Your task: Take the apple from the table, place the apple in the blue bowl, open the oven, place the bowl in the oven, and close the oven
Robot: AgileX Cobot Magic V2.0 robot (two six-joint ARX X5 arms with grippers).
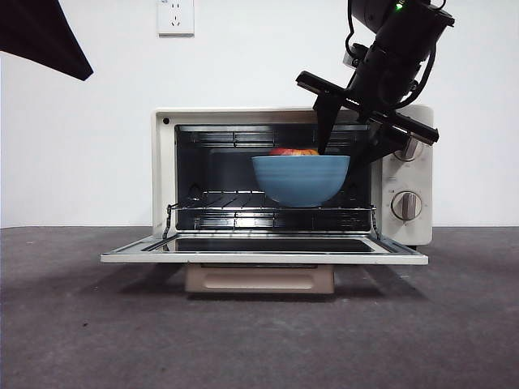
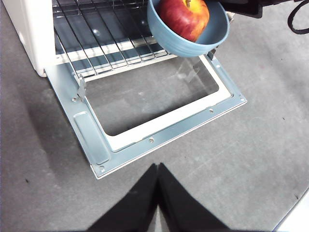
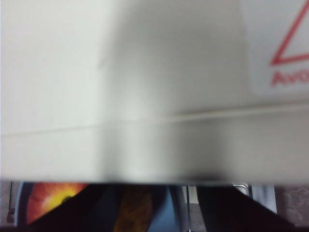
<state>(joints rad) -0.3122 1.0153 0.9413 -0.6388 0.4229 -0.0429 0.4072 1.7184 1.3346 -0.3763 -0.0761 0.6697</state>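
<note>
Right gripper [image 1: 350, 139] on upright blue bowl's [image 1: 301, 179] rim

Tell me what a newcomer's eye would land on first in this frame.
First, the blue bowl with the red apple in it, resting at the mouth of the oven on the wire rack. The right gripper comes down dark from the upper right and sits part open at the bowl's rim. The oven door lies fully open and flat in front, while the left gripper waits shut over the table.
</note>
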